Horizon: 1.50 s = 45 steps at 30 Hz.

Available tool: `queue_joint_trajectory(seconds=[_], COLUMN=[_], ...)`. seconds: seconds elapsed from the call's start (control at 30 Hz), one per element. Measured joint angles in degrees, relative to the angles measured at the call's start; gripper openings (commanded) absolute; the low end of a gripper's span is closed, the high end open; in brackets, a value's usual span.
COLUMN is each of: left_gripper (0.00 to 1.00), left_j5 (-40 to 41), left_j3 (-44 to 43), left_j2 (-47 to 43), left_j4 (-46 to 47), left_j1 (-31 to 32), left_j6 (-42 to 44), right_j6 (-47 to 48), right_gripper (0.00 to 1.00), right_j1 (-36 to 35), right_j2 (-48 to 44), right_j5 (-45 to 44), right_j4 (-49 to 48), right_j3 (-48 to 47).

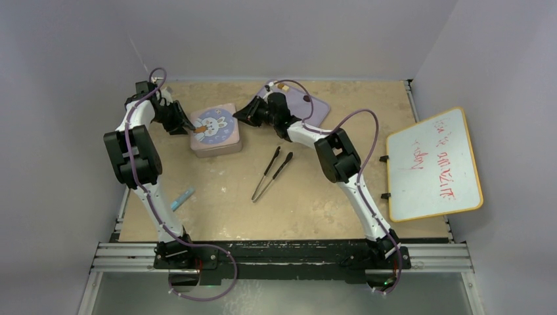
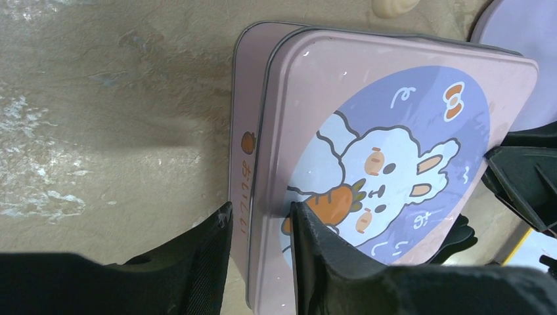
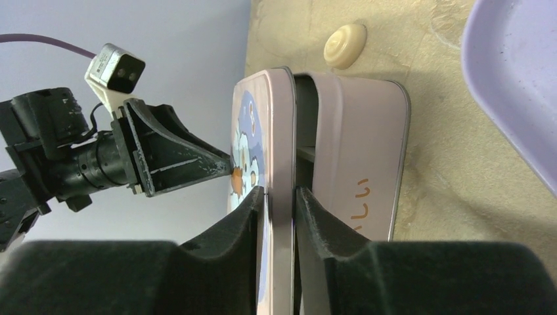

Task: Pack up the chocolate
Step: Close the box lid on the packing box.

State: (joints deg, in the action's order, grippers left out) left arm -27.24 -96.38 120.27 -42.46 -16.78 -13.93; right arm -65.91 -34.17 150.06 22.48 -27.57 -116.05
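Right gripper (image 3: 279, 197) jaws pinched the rim of the bunny lid (image 3: 253, 125), which sat askew on the pink tin (image 3: 358, 151). Left gripper (image 2: 259, 213) jaws were half spread astride the tin's opposite edge, one finger on the lid and one beside the wall; couldn't tell if they gripped. One cream round chocolate (image 3: 345, 44) lay just beside the tin, near a purple tray (image 3: 512, 79).

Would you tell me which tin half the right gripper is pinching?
The rabbit-printed lid: its edge is between the fingers of the right gripper; the base lies outside.
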Motion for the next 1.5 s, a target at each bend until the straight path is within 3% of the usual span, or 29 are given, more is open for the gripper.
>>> queue_joint_trajectory(seconds=[0.4,0.7,1.03,1.5], left_gripper=[0.34,0.39,0.40,0.44], left_j5=[-1.07,-0.90,-0.74,-0.83], left_j3=[-0.04,-0.17,-0.37,-0.61], left_j2=[0.72,0.74,0.74,0.81], left_j4=[0.46,0.55,0.37,0.35], left_j1=[0.04,0.61,1.81,2.10], left_j6=[0.04,0.04,1.03,1.55], right_j6=[10.78,16.87,15.89,16.37], right_gripper=[0.60,0.61,0.69,0.72], right_j1=[0.90,1.18,1.64,1.14], right_j2=[-4.98,-4.98,-8.46,-9.35], right_j5=[-2.54,-1.70,-0.59,-0.04], right_j4=[11.87,16.15,13.70,12.24], right_j3=[1.44,1.42,8.41,5.57])
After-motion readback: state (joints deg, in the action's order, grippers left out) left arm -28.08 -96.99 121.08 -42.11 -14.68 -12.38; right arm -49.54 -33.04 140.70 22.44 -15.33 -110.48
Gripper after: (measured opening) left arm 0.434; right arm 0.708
